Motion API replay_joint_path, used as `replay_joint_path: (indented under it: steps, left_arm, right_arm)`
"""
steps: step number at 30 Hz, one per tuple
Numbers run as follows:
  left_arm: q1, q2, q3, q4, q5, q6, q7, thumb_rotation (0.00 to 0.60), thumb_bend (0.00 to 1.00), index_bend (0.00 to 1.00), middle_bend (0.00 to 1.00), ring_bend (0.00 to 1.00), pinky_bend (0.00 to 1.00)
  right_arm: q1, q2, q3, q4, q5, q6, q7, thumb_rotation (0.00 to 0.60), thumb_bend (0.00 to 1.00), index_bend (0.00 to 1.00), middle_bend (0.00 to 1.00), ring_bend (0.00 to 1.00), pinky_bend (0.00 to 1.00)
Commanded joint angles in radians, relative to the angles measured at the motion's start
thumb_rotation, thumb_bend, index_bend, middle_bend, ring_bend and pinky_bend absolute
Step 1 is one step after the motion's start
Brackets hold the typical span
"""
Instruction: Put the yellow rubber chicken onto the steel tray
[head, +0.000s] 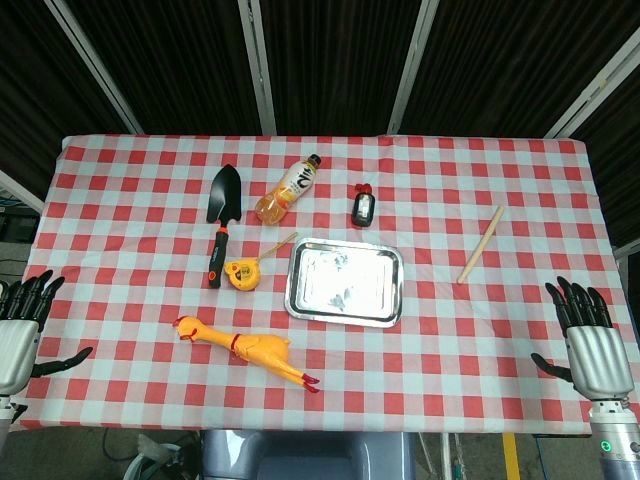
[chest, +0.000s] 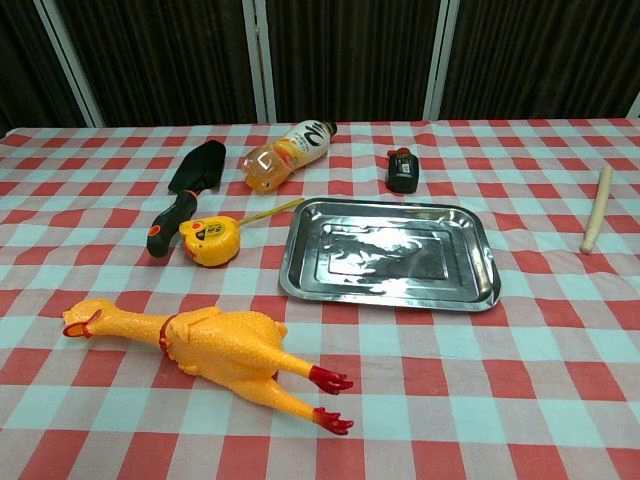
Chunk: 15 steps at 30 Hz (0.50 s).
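Head view shows the checked tablecloth (head: 480, 340) from above, with both hands at its outer edges and well apart from everything on it. At the near left edge, the left hand (head: 22, 330) holds nothing, its fingers spread and pointing away from the robot; the right hand (head: 590, 335) at the near right edge is likewise empty with fingers apart. Neither hand appears in the chest view. The yellow rubber chicken (head: 245, 347) lies on its side on the cloth, near the front and left of centre, head to the left and red feet pointing right toward the robot. It sits in front of and to the left of the steel tray (head: 298, 300), close to it but not touching. The tray lies flat near the table's middle with nothing in it. Just left of the tray is a yellow tape measure (head: 240, 273), and beside that a trowel (head: 221, 212). Behind the tray lie an orange drink bottle (head: 288, 189) on its side and a small black object (head: 363, 208). A wooden stick (head: 480, 245) lies to the right.
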Motion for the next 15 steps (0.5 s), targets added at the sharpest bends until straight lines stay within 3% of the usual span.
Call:
replay_joint_path:
  steps: [1,15]
  left_arm:
    - [-0.003,-0.001,-0.001,0.003,0.0,-0.004,0.0,0.6,0.0,0.05,0.02,0.0,0.0]
    - [-0.015,-0.017,-0.003,0.003,0.009,-0.012,-0.01,0.6,0.0,0.08,0.05,0.0,0.0]
  right_arm:
    - [-0.001,0.0,0.0,-0.002,0.0,0.001,-0.001,0.6,0.02,0.0,0.0,0.0,0.03]
    - [-0.015,0.002,-0.007,-0.005,-0.001,0.019,0.003,0.6,0.02,0.0,0.0,0.0,0.03]
